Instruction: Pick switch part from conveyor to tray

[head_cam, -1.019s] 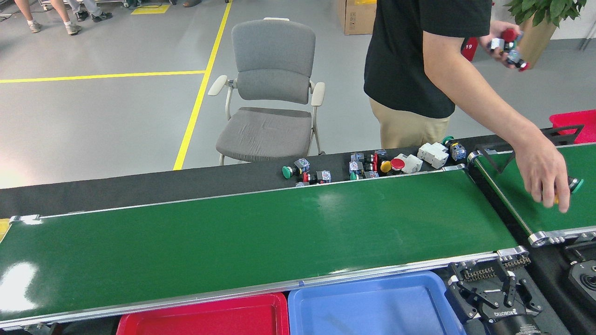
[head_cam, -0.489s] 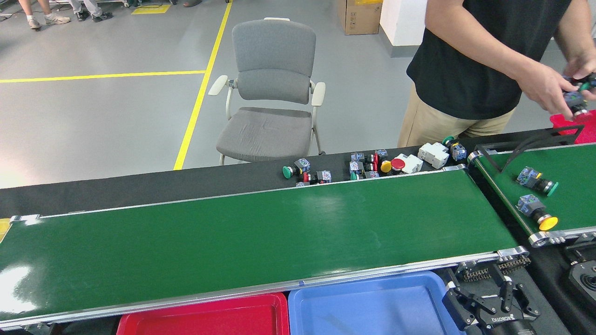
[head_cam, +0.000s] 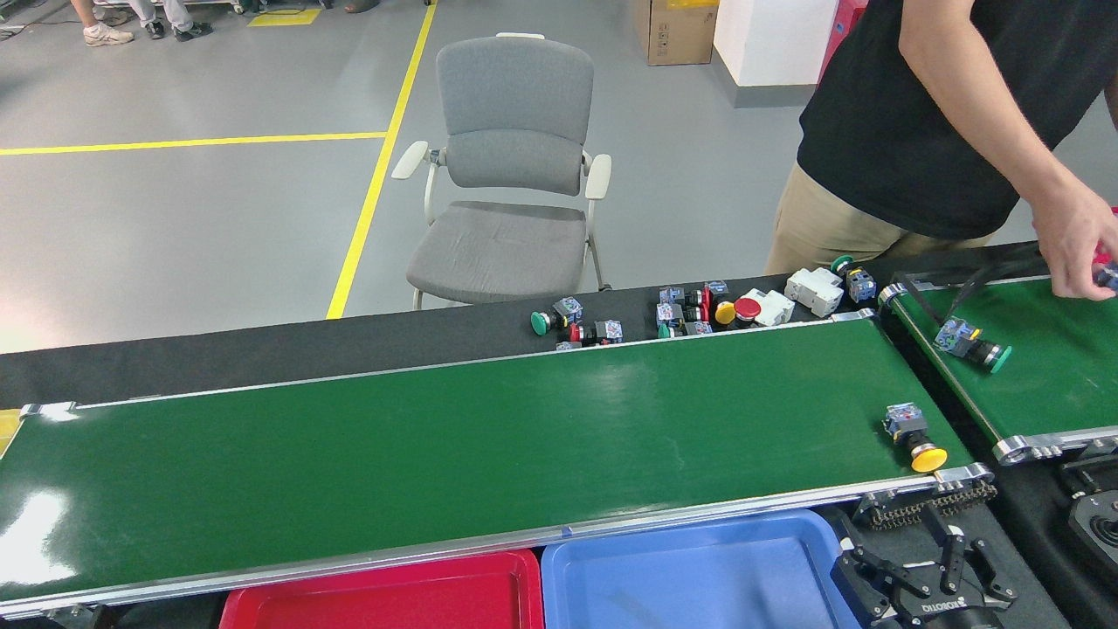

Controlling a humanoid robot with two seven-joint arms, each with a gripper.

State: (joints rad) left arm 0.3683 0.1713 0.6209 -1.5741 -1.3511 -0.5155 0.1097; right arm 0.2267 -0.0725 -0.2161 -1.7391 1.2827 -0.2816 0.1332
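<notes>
Green belting of the conveyor (head_cam: 454,445) fills the middle of the view, silver rails along both long edges. Behind the conveyor, grey floor with yellow lines carries a grey chair (head_cam: 507,175) and a cardboard box (head_cam: 674,31). A person in a black shirt (head_cam: 943,114) stands past the conveyor's right end, one hand (head_cam: 1076,246) over the shorter green belt (head_cam: 1039,358), where a green-capped switch (head_cam: 971,342) lies. Below the conveyor's near rail sit a blue tray (head_cam: 699,572) and a red tray (head_cam: 384,598), side by side. The right end effector (head_cam: 928,587) rests below the conveyor's right corner, beside the blue tray, fingers spread and holding nothing. A cluster of spare switches (head_cam: 699,313) lies on the black tabletop (head_cam: 262,349) behind the conveyor's far rail. The yellow-capped switch part (head_cam: 914,435) lies on the conveyor at its right end, near the front rail.
</notes>
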